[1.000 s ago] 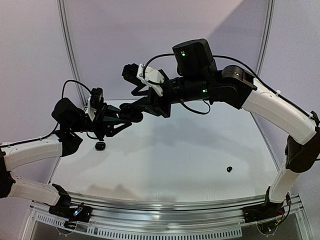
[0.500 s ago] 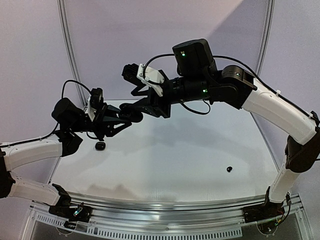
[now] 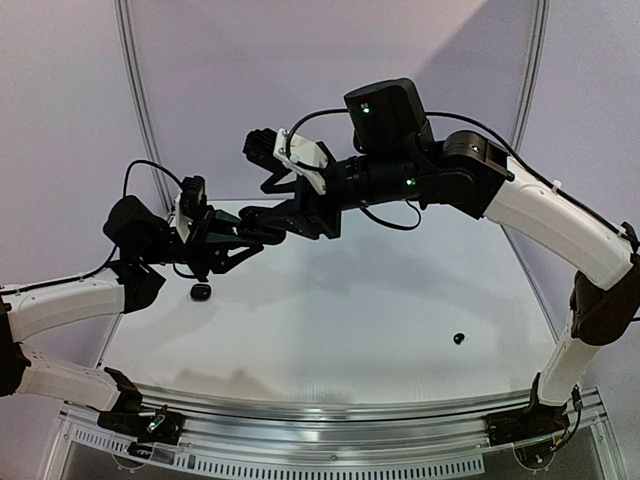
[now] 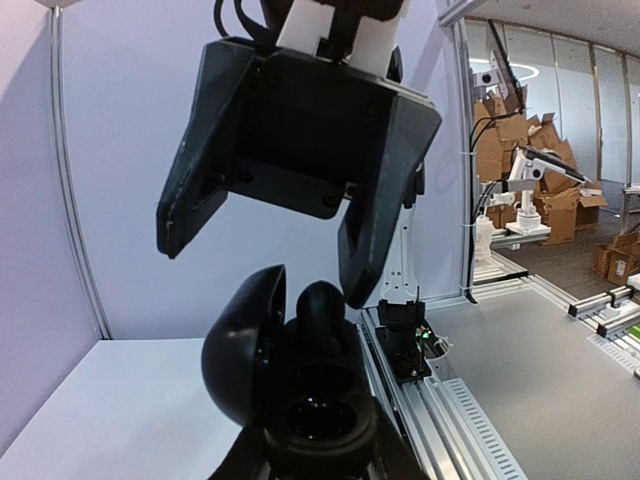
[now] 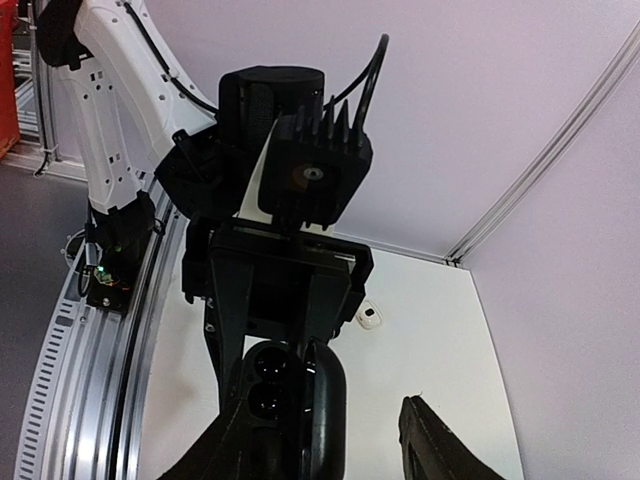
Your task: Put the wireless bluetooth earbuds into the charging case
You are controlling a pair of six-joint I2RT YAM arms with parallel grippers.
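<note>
My left gripper (image 3: 258,236) is shut on a black charging case (image 3: 266,228) and holds it up above the table's back left. In the left wrist view the case (image 4: 318,400) stands open with its lid (image 4: 243,340) swung left. A black earbud (image 4: 322,304) stands in its far socket; the near socket looks dark and hollow. My right gripper (image 4: 268,262) hangs open just above the case, one fingertip (image 4: 362,285) beside the earbud. The right wrist view shows the case's two sockets (image 5: 265,385) between my open fingers. A loose black earbud (image 3: 458,338) lies at the front right.
A small dark item (image 3: 200,291) lies on the white table (image 3: 340,320) below my left gripper. A small whitish item (image 5: 371,317) shows on the table in the right wrist view. The table's rail (image 3: 330,415) runs along the near edge.
Almost nothing. My right gripper has opened slightly wider. The left arm and the loose earbud have not moved.
</note>
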